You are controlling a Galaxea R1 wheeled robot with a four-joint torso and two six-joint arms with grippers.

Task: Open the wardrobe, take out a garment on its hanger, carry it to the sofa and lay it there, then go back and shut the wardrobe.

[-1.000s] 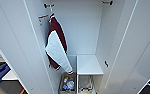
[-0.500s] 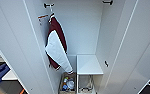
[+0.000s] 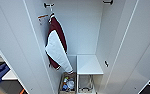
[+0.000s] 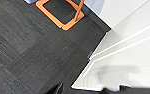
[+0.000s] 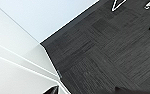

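Little of the robot's own body showed. In the left wrist view, a dark pointed part [image 4: 56,89] poked up at the frame's edge, and a dark, blurred strip of the robot [image 4: 131,89] ran along the same edge. In the right wrist view, a black, glossy, pointed tip [image 5: 51,90] rose from the edge, and beside it lay a flat dark mass [image 5: 136,90] of the robot's hardware.
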